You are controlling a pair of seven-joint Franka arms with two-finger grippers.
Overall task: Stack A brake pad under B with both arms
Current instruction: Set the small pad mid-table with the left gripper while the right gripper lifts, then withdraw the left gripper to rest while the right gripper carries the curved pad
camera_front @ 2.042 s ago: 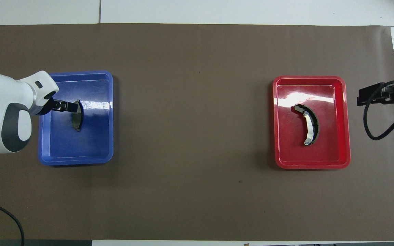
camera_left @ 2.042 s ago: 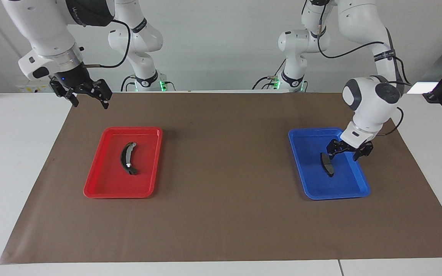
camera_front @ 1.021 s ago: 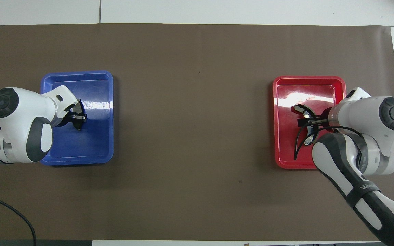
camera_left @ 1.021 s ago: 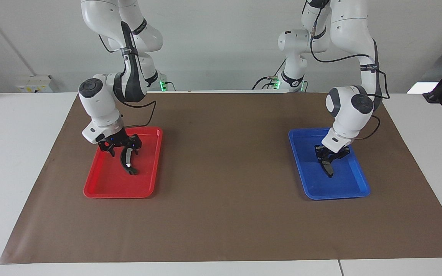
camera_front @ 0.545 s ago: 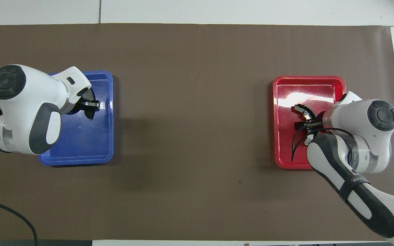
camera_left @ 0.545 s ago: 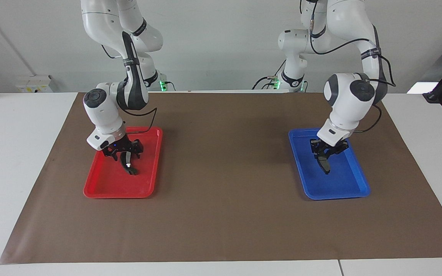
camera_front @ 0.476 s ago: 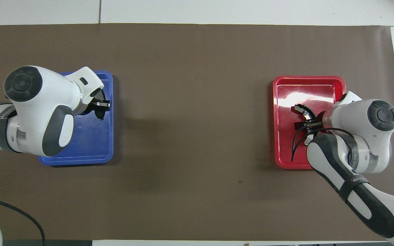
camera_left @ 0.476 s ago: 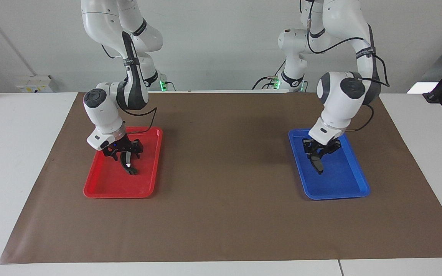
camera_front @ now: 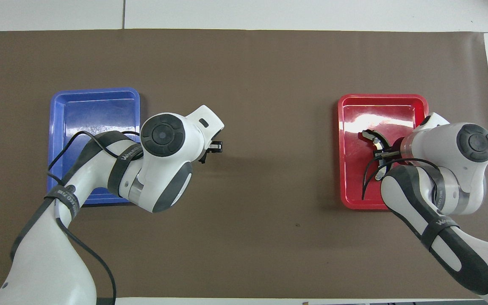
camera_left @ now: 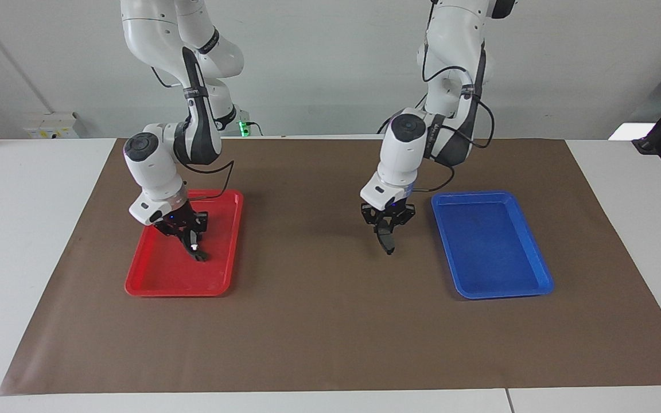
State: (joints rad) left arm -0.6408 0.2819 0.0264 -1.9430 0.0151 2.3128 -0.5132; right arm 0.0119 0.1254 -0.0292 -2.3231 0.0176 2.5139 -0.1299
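Note:
The A brake pad [camera_left: 387,242], short and dark grey, hangs on edge from my left gripper [camera_left: 387,228], which is shut on it over the brown mat beside the blue tray [camera_left: 491,258], toward the middle. In the overhead view the left gripper [camera_front: 215,147] shows, but its wrist hides the pad. B [camera_left: 194,248], the long curved black piece with a shiny spot, lies in the red tray [camera_left: 158,275]. My right gripper [camera_left: 186,230] is down in that tray and closing on B's middle. The overhead view shows B's end [camera_front: 370,136] past the right gripper [camera_front: 383,154].
A brown mat [camera_left: 319,321] covers the table. The blue tray [camera_front: 91,110] holds nothing and sits at the left arm's end. The red tray [camera_front: 354,186] sits at the right arm's end. White table [camera_left: 26,229] borders the mat.
My left gripper lifted the A pad out of the blue tray and carried it toward the table's middle. My right gripper came down into the red tray and is closing on B.

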